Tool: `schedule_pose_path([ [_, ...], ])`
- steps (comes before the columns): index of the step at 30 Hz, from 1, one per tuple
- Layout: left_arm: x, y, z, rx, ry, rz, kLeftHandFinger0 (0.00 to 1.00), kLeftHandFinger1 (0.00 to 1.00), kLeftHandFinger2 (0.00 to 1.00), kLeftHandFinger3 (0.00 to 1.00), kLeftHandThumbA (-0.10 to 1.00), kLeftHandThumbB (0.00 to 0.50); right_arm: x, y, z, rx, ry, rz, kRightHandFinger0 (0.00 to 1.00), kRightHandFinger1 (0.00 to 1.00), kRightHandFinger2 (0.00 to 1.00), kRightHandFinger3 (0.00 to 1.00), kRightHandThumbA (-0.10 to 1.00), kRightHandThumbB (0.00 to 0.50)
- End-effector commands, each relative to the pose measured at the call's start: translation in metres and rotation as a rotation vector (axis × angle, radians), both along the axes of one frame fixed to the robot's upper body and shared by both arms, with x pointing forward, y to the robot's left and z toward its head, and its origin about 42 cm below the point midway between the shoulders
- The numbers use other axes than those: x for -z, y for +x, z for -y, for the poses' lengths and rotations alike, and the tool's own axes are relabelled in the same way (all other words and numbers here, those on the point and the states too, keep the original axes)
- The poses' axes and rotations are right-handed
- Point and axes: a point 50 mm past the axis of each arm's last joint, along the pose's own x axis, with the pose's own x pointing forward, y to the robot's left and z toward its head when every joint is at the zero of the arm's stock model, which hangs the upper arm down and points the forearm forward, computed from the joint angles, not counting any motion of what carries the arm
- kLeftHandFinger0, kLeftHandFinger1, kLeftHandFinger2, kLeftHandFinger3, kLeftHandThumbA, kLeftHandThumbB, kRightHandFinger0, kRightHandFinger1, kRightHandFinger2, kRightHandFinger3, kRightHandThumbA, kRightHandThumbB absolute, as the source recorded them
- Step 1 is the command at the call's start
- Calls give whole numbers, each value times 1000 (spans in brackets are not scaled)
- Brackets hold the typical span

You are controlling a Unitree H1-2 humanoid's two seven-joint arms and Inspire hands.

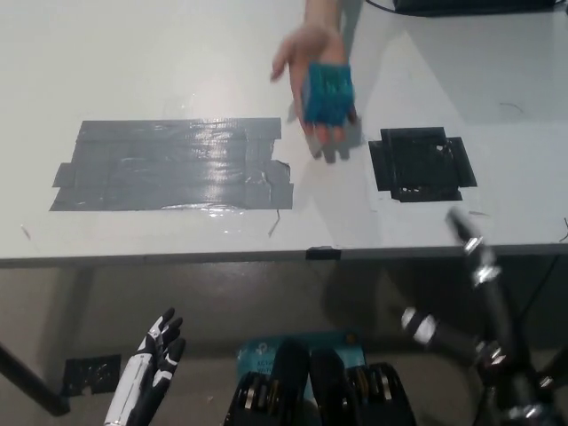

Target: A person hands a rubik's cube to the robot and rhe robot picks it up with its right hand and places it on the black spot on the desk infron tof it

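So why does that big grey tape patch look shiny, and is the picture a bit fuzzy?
Head view: overhead light glares white off the wrinkled grey tape patch; the black spot only glints faintly. The person's hand holding the cube is softly blurred, as is the right hand; the hand casts a soft shadow on the desk.

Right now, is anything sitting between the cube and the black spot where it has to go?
Nothing visible. The cube rests in a person's hand just left of the black spot, with bare white desk between them. The spot itself is bare.
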Motion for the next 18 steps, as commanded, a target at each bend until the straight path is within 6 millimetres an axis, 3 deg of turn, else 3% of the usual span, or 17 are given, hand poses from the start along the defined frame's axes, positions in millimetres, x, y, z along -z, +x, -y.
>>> schedule_pose_path([
  [1, -11, 4, 6, 29, -4, 68, 1000, 1000, 1000, 1000, 862, 130, -67, 22, 6, 30, 12, 145, 1000, 1000, 1000, 1000, 896, 312],
  [3, -8, 3, 9, 35, -5, 64, 1000, 1000, 1000, 1000, 860, 131, -83, 38, 5, 24, -8, 135, 1000, 1000, 1000, 1000, 900, 329],
  [4, -8, 3, 11, 39, -6, 61, 1000, 1000, 1000, 1000, 862, 124, -87, 43, 4, 19, -4, 124, 1000, 1000, 1000, 1000, 886, 289],
  [5, -8, 2, 12, 42, -16, 62, 1000, 1000, 1000, 1000, 853, 116, -96, 56, 0, 11, 1, 105, 1000, 1000, 1000, 1000, 900, 335],
  [7, -9, 4, 12, 38, -17, 63, 1000, 1000, 1000, 1000, 848, 127, -105, 73, -8, 9, -4, 104, 1000, 1000, 1000, 1000, 915, 326],
  [18, -10, 7, 11, 43, -12, 76, 1000, 1000, 1000, 1000, 851, 113, -118, 173, -36, -59, -69, -110, 1000, 1000, 1000, 1000, 937, 360],
])
